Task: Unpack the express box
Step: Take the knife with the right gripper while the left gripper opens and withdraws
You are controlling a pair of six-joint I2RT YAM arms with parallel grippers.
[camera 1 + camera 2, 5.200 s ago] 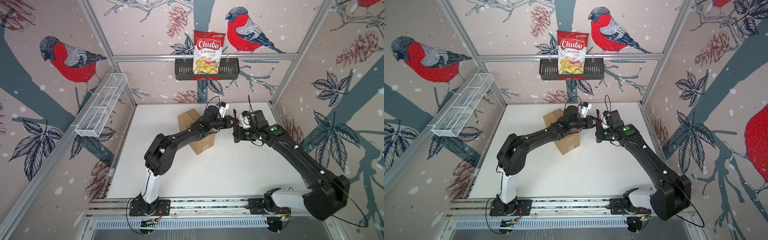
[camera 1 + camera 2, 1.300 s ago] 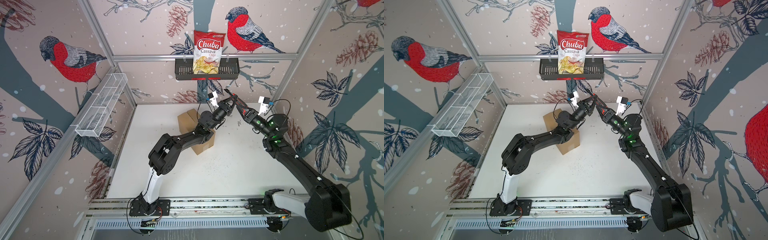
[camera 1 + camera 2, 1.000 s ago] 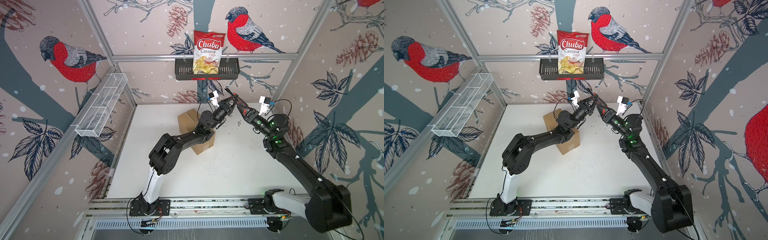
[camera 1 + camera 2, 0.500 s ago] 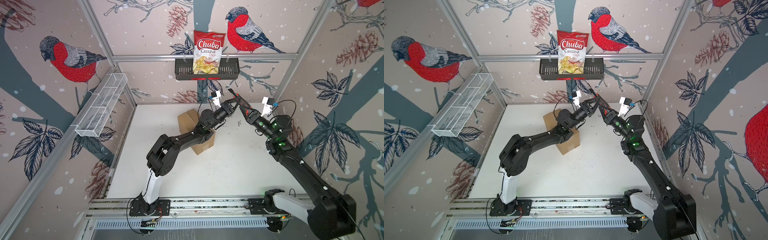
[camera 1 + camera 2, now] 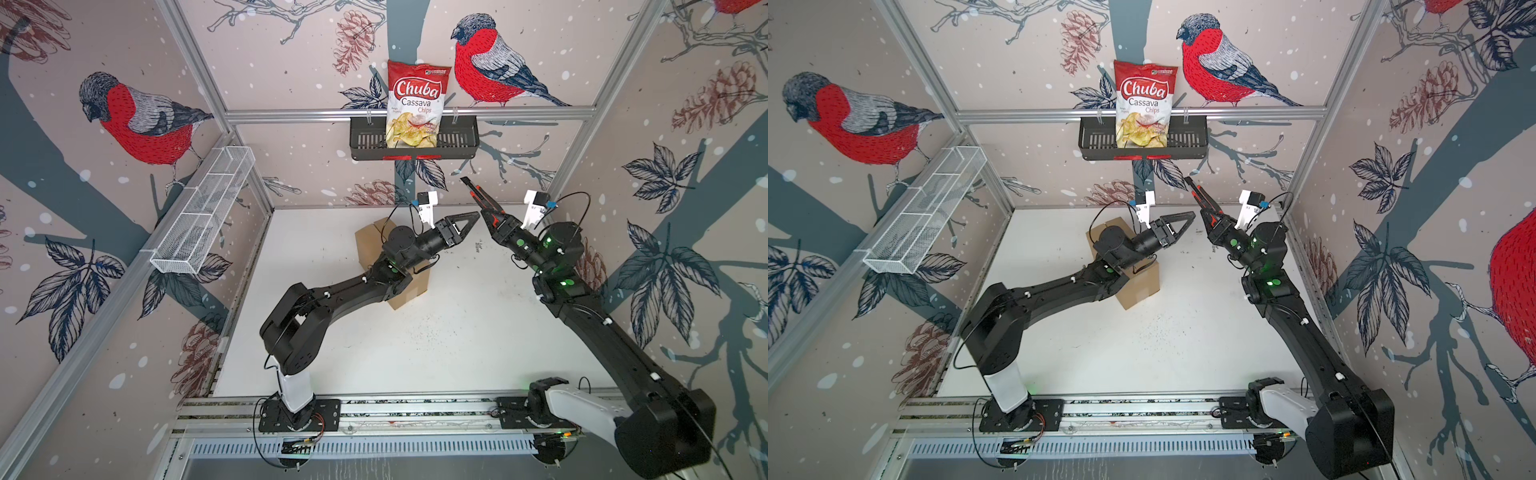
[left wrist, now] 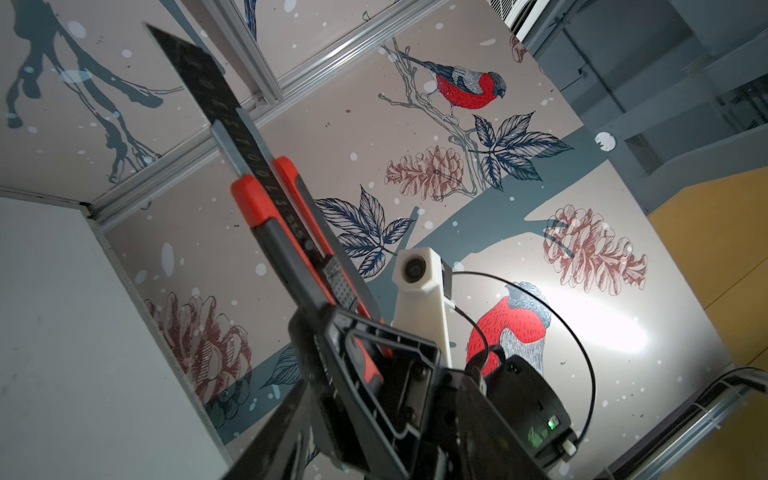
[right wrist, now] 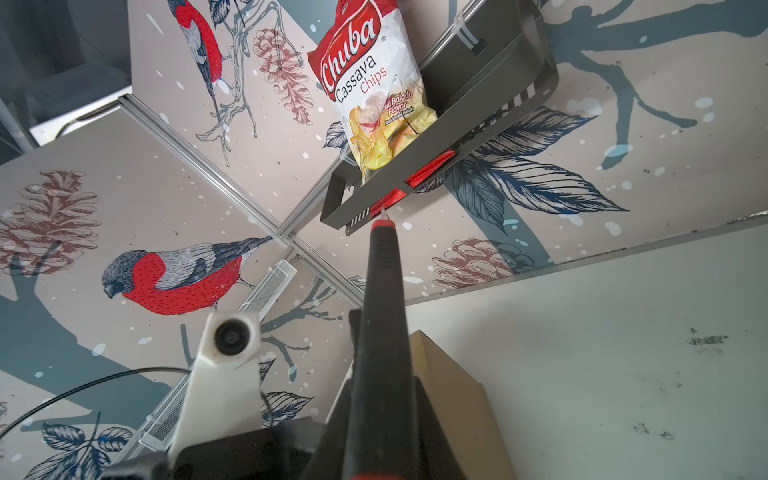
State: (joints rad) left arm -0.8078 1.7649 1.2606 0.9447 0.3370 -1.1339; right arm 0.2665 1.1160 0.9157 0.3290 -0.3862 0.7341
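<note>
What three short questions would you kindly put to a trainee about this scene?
1. What is the right gripper shut on? A) a pair of scissors B) a utility knife C) a roll of tape
2. True or false: the Chuba cassava chips bag lies inside the express box.
3. In both top views, which arm reaches across the express box?
Key: 1 B; 2 false, it stands in the black wall basket; 3 the left arm.
</note>
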